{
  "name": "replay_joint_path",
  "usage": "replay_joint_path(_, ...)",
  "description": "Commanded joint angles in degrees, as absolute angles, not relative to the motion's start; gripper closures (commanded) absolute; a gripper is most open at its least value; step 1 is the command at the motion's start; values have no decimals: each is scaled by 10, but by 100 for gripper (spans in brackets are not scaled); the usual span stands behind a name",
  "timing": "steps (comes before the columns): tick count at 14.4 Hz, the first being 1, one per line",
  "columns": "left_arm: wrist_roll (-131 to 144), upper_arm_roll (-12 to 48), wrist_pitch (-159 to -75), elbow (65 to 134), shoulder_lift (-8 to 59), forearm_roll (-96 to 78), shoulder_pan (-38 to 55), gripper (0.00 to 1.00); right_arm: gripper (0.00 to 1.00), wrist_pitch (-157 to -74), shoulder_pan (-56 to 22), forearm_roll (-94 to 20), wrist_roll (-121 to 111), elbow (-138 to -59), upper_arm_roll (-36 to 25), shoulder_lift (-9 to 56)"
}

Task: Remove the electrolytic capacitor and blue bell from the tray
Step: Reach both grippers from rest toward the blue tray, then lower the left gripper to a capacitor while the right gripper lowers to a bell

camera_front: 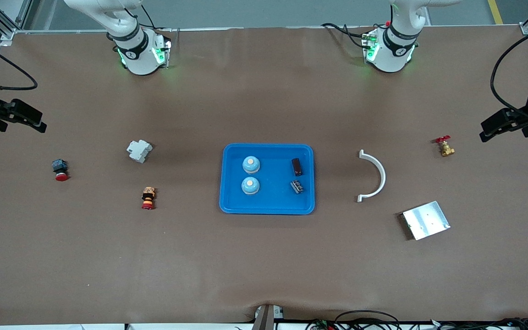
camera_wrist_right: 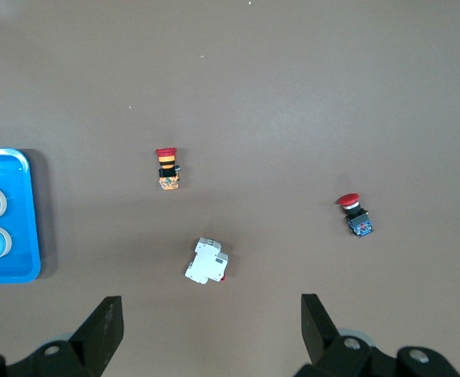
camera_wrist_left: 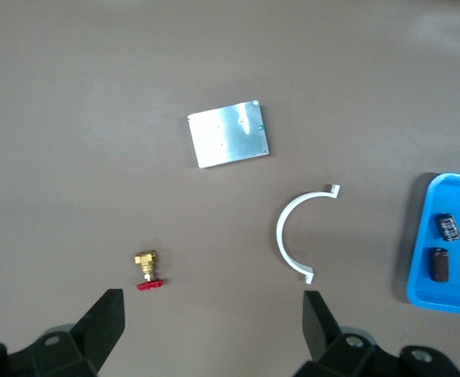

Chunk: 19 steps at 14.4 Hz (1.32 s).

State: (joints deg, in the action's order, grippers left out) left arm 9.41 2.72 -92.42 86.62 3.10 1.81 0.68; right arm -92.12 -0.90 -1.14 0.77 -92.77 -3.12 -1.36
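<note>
Blue tray (camera_front: 266,206) at table centre. In it: two bells (camera_front: 250,164) toward the right arm's end, one nearer the front camera than the other; two capacitors (camera_front: 296,166) toward the left arm's end, likewise one nearer.

Left gripper (camera_front: 502,123) up in the air, well apart from the tray at the left arm's end, over bare table beside the brass valve (camera_front: 445,146); fingers spread wide, nothing held. Moving.

Right gripper (camera_front: 21,117) over the right arm's end, well apart from the tray; fingers spread, holding nothing. Waiting.
</note>
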Motion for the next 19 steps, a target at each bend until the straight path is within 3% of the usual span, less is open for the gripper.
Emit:
replay_joint_path(1,119,52,-922,861,30,9,6,0,0,-927,-4,-20,11,-943,-29,-26)
replay_joint_path(7,199,107,-921,862,66,11,23,0,0,-972,-31,-23,49,-1012,-25,-33)
replay_joint_path(10,353,126,-922,861,105,15,92,0,0,-1008,-49,-23,63,-1046,-25,-34)
replay_joint_path(14,456,127,-939,860,163,6,155,0,0,-1026,-126,-23,176,-1079,-25,-34)
replay_joint_path(19,594,126,-997,861,233,2,221,0,0,-1121,-228,-23,322,-1126,-25,-14)
